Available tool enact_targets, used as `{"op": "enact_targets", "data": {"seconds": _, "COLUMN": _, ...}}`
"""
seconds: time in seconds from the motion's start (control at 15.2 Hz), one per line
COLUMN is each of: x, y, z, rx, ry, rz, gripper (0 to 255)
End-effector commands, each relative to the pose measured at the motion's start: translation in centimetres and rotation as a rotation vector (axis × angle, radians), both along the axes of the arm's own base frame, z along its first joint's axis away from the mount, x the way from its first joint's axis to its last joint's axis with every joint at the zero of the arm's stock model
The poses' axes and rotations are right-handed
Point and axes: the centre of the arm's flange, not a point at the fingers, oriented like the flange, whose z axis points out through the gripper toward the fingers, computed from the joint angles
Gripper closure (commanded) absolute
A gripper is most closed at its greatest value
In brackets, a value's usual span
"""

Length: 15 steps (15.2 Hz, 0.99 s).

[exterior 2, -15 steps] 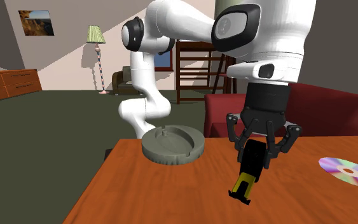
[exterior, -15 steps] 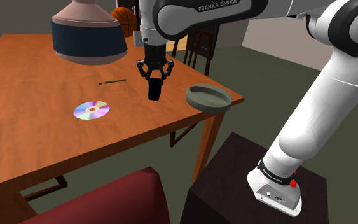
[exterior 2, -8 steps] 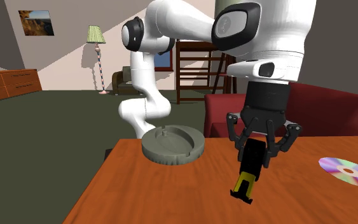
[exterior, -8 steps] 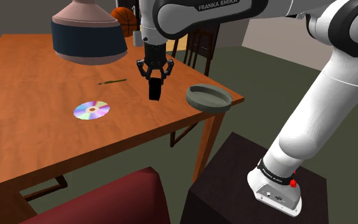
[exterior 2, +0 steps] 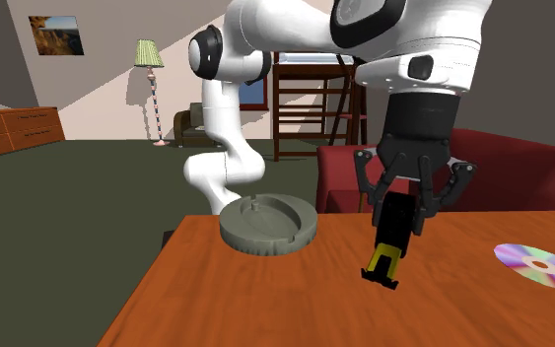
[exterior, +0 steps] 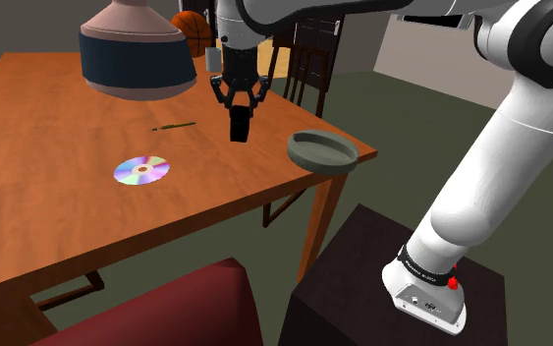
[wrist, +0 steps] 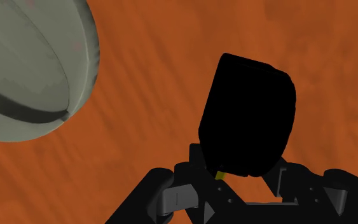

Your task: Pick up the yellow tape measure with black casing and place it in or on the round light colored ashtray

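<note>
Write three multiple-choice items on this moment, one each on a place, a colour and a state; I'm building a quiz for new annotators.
1. Where on the table is the ashtray?
A. at its middle
B. at the corner farthest from the stand
C. at the corner nearest the stand

2. What colour is the ashtray?
A. grey
B. red
C. blue

3. What state is the tape measure in?
A. lying flat on the table
B. clasped between the fingers of the gripper
C. resting in the ashtray

Answers:
1 C: in the shoulder view it sits at the table corner beside the stand.
2 A: its rim and bowl are a dull grey in each view.
3 B: the second exterior view shows the black fingers closed on its black casing, with the ashtray off to one side.
</note>
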Motion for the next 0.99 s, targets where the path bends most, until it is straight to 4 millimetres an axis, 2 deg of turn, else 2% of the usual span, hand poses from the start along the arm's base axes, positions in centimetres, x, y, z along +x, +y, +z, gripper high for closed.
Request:
{"op": "enact_targets", "data": {"seconds": 0.0, "x": 0.0, "y": 0.0, "z": 1.1, "rx": 0.0, "ry": 0.0, "rz": 0.0, "gripper": 255}}
{"op": "enact_targets", "data": {"seconds": 0.59, "x": 0.0, "y": 0.0, "z": 5.8, "rx": 0.0, "ry": 0.0, "rz": 0.0, "gripper": 255}}
{"op": "enact_targets", "data": {"seconds": 0.92, "x": -5.7, "y": -3.3, "z": 6.2, "rx": 0.0, "ry": 0.0, "rz": 0.0, "gripper": 255}}
